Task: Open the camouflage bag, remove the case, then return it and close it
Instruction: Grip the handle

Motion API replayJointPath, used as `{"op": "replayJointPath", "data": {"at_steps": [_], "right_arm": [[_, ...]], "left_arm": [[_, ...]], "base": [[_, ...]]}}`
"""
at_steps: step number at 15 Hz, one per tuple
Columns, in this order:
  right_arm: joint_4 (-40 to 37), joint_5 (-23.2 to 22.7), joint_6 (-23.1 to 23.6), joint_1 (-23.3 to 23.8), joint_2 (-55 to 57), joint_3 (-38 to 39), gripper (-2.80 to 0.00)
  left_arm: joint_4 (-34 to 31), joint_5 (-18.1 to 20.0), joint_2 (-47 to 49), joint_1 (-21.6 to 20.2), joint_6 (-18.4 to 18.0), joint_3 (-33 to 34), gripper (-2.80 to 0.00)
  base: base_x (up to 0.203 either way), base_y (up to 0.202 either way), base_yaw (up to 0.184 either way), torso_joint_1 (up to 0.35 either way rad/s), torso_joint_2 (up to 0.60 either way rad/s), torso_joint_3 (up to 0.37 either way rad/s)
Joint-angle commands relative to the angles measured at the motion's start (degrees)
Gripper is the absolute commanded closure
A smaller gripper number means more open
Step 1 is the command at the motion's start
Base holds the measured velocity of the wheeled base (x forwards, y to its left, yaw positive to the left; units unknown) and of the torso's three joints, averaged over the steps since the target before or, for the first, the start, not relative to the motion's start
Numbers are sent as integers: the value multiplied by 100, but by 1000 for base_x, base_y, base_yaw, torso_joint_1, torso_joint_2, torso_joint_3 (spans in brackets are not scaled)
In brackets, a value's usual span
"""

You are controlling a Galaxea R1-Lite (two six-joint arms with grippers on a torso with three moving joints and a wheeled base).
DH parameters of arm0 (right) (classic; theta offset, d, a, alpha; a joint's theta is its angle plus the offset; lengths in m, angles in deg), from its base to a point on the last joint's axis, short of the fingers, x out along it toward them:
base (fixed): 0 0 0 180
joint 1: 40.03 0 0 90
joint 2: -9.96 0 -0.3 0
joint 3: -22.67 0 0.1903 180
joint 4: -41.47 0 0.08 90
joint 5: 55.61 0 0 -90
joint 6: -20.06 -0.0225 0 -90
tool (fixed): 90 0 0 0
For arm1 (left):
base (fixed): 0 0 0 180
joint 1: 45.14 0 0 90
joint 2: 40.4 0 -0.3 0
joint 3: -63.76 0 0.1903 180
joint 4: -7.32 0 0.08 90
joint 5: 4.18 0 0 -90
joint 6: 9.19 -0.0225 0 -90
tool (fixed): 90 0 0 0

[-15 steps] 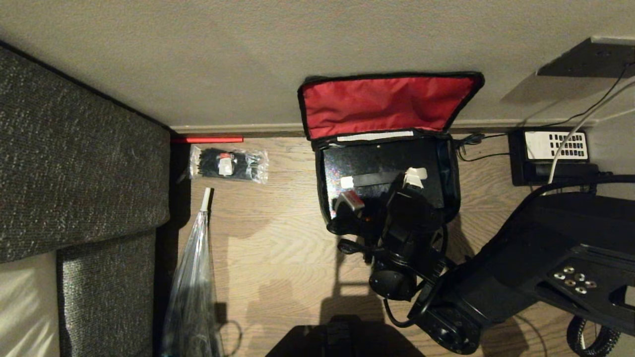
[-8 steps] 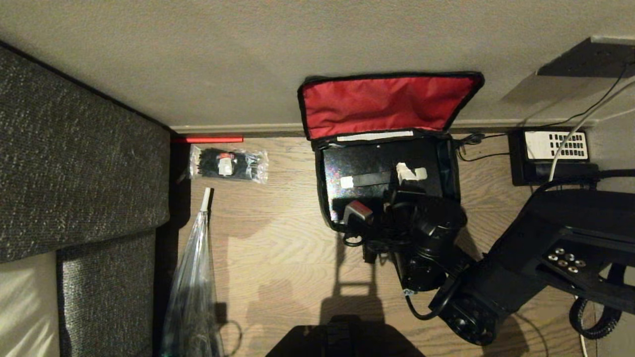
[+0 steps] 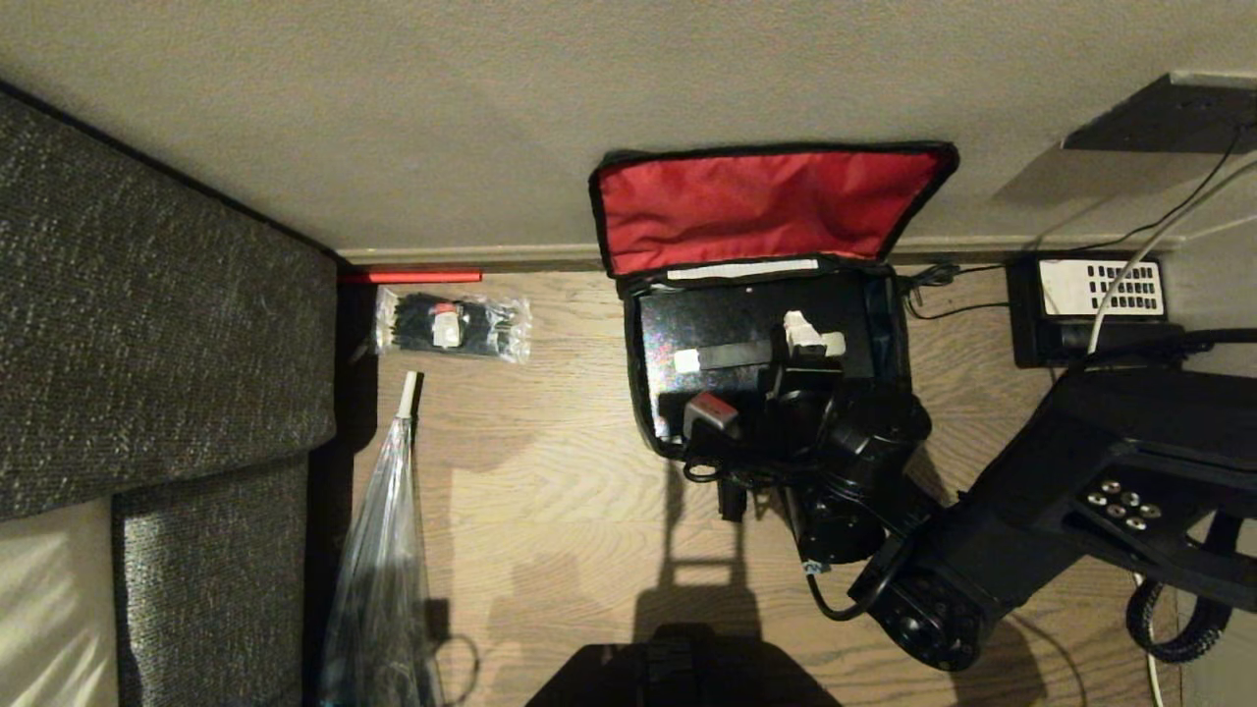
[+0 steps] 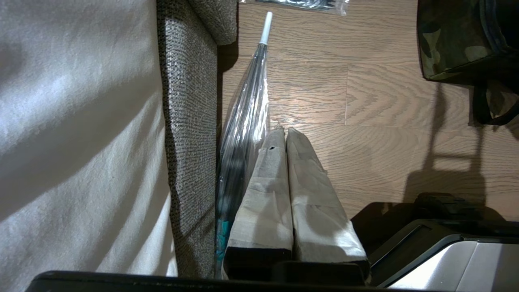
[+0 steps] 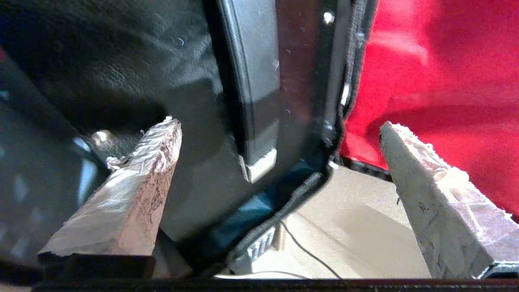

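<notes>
Right gripper point(image 3: 761, 378) spread wide, holding nothing, low over the case point(image 3: 722, 329); one taped finger point(image 5: 134, 190) sits above the black lid, the other nearer the red lining. Case lies inside the camouflage bag point(image 3: 761, 295), holographic sheen along its left edge. Bag stands open on the wood floor point(image 3: 550, 491) against the wall, red-lined lid point(image 3: 761, 206) leaning back on it. Black desk phone point(image 3: 1090, 309) just right of the bag. Clear packet of black ties point(image 3: 450, 326) well to the left, a folded clear umbrella point(image 3: 388, 550) beside the grey sofa point(image 3: 157, 314). Left gripper point(image 4: 286, 194) parked near the umbrella, fingers pressed together.
</notes>
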Motion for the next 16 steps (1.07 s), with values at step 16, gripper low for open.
{"op": "replayJointPath", "data": {"at_steps": [16], "right_arm": [[49, 1334, -445, -100, -1033, 963, -280]], "left_arm": [[-3, -1, -11, -8, 49, 9, 0]], "base": [[0, 0, 0, 0, 0, 0]]}}
